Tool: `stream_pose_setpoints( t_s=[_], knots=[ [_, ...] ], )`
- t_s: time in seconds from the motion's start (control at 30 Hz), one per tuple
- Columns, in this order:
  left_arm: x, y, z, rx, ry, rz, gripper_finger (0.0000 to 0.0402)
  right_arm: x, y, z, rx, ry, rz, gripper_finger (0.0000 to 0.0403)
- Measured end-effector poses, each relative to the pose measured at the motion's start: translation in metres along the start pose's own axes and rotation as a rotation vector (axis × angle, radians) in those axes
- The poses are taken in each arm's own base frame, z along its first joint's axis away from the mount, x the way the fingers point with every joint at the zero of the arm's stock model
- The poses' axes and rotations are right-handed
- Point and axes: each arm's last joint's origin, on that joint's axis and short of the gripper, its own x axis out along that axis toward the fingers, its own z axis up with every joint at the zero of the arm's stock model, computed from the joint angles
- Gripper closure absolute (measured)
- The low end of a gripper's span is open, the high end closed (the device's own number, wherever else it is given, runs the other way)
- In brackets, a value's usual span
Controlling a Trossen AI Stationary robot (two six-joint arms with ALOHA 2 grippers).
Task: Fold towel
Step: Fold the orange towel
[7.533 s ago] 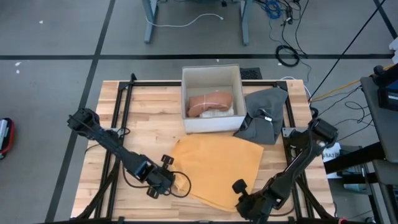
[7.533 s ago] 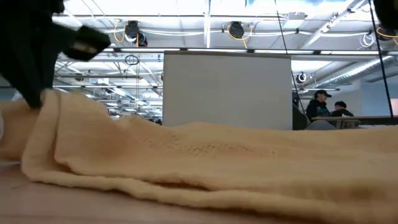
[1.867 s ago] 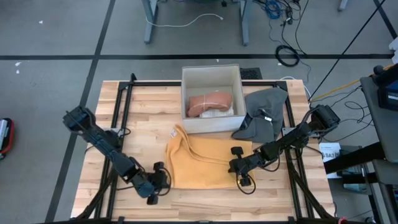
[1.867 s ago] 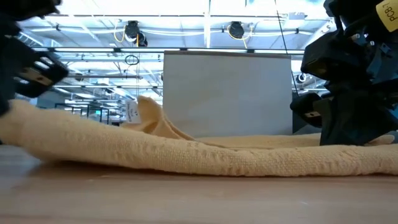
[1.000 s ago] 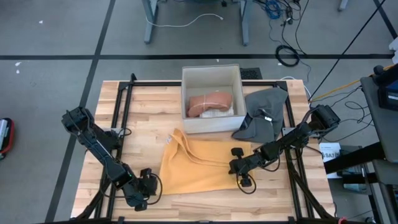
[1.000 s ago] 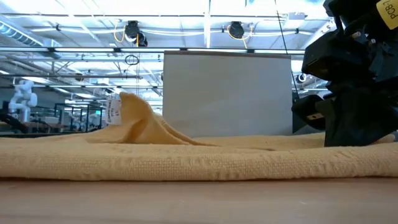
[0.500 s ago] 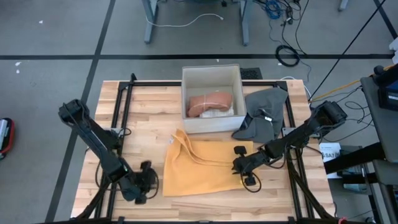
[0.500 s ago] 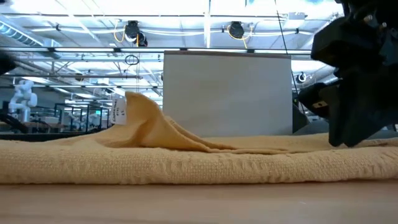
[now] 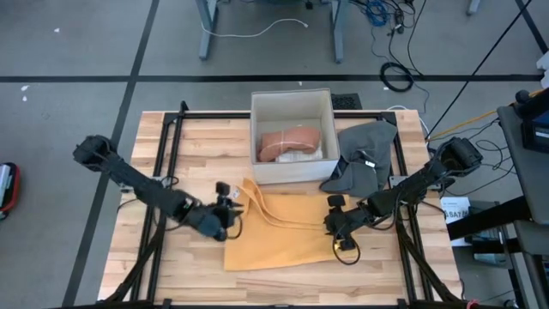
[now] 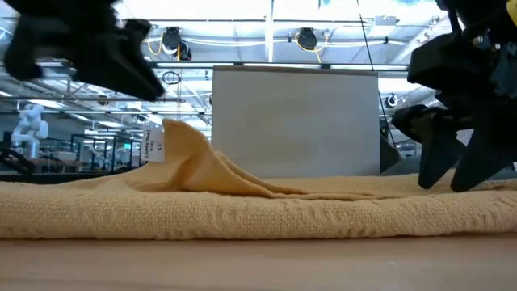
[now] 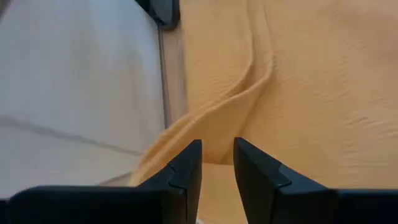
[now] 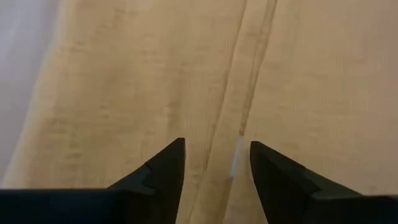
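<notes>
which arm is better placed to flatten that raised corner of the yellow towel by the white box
Left, probably. The left gripper, open, sits right beside the raised corner of the yellow towel; the right gripper, also open, is at the towel's opposite edge.

light wooden plank table (image 9: 197,146), seen from above, edged by a black metal frame (image 9: 163,163) along its far and side margins. directly on the boards: a yellow towel (image 9: 279,232), lying flat near the front centre with a raised fold at its far left corner; a white open box (image 9: 292,176) at the far centre, its front wall just short of the towel's far edge; a crumpled grey cloth (image 9: 364,159) just beside the box on its right. in the low view the towel (image 10: 258,214) spreads across the tabletop (image 10: 258,263) before the box wall (image 10: 295,121).
</notes>
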Motion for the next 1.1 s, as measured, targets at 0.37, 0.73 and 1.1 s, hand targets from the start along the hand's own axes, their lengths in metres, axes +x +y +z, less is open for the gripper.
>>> stream_pose_setpoints(
  t_s=[0.37, 0.73, 1.1],
  knots=[
    [0.029, 0.043, 0.0, 0.146, -0.021, -0.055, 0.0218, 0.0, -0.003, -0.007, 0.023, 0.064, -0.062, 0.0233],
    [0.042, 0.068, -0.01, 0.136, -0.022, -0.158, 0.0178, 0.0, -0.004, -0.009, 0.041, 0.086, -0.072, 0.0322],
    [0.042, 0.075, -0.006, 0.107, -0.032, -0.172, 0.0178, 0.0, -0.004, -0.009, 0.041, 0.09, -0.053, 0.0397]
  ],
)
